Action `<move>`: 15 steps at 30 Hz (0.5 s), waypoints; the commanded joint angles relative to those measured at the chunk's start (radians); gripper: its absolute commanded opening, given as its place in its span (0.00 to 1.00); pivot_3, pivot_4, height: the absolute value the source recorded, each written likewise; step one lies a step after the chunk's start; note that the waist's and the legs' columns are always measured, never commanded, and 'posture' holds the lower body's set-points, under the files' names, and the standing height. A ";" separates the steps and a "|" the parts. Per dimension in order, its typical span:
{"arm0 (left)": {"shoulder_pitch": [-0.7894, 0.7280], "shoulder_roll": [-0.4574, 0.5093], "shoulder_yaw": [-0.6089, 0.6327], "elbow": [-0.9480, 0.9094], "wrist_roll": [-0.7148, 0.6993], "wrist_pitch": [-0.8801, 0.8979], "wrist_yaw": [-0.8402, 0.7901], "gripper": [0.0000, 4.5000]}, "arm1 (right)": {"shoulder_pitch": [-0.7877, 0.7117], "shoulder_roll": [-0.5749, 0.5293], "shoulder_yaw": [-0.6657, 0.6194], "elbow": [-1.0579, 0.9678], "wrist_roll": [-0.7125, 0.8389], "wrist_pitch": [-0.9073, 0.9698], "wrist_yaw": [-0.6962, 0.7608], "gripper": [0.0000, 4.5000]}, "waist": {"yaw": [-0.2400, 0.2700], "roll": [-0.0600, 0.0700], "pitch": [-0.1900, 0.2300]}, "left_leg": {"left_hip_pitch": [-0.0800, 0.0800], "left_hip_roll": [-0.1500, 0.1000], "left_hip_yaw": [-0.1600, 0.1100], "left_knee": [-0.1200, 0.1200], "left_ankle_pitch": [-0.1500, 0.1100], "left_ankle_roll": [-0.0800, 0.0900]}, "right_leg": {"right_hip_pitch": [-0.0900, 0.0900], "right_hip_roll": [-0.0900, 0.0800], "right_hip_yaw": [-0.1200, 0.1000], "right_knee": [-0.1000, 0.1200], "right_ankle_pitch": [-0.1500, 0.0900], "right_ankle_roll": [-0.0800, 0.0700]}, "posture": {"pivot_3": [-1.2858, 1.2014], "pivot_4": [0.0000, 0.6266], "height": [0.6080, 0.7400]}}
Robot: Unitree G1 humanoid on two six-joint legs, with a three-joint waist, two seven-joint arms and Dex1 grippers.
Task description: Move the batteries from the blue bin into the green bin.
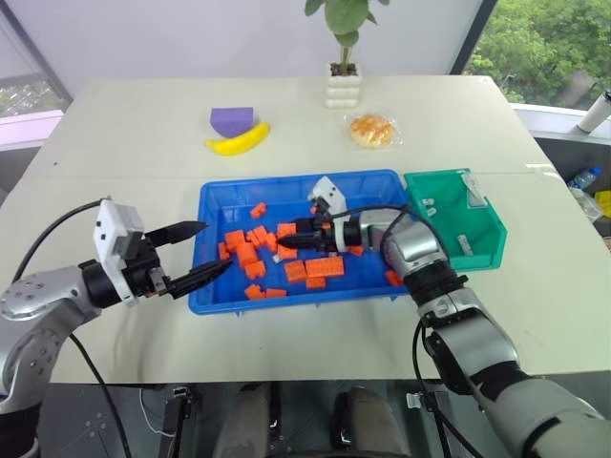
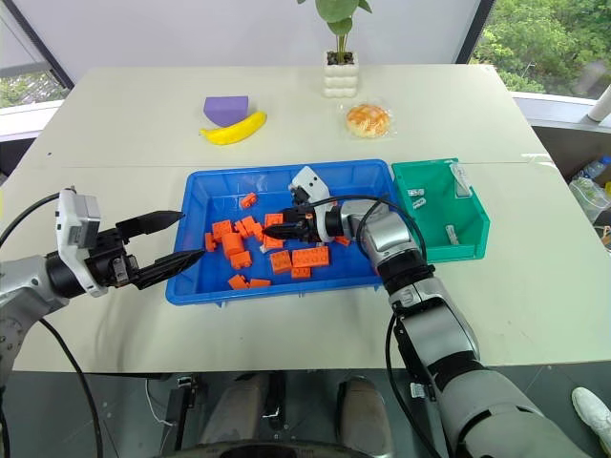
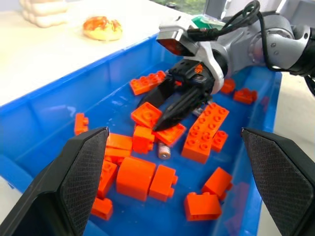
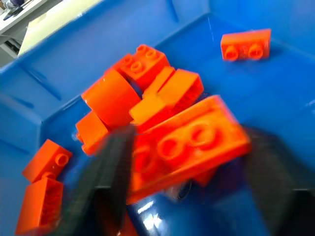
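The blue bin lies mid-table, strewn with orange bricks. One small silvery battery lies on the bin floor between bricks, just under the tip of my right gripper. That gripper reaches into the bin from the right, pointing left and low among the bricks; an orange brick sits right in front of it, and its own wrist view is blurred. My left gripper hovers open at the bin's left rim, holding nothing. The green bin stands against the blue bin's right side, with a few small pale cylinders inside.
At the back of the table lie a banana, a purple block, a wrapped bun and a white plant pot. A black cable loops over my right wrist above the bin.
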 commanded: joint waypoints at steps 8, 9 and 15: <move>-0.013 -0.004 -0.001 -0.013 0.018 -0.032 -0.002 1.00 | -0.040 0.007 -0.046 -0.037 0.014 -0.008 -0.015 0.01 | -0.001 0.000 0.000 | 0.000 0.000 0.000 0.000 0.000 0.000 | 0.000 0.000 0.000 0.000 0.000 0.000 | 0.52 0.24 1.00; -0.015 -0.005 -0.002 -0.010 0.020 -0.032 -0.003 1.00 | -0.050 0.011 -0.057 -0.038 0.017 -0.018 -0.026 0.01 | 0.000 0.000 0.000 | 0.000 0.000 0.000 0.000 0.000 0.000 | 0.000 0.000 0.000 0.000 0.000 0.000 | 0.52 0.24 1.00; -0.030 -0.013 -0.019 -0.001 0.027 -0.035 -0.002 1.00 | -0.135 0.048 -0.094 0.069 -0.010 -0.138 -0.087 0.01 | -0.002 0.000 0.000 | 0.000 0.000 0.000 -0.001 0.000 0.000 | -0.001 0.000 0.000 0.000 0.000 0.000 | 0.52 0.24 1.00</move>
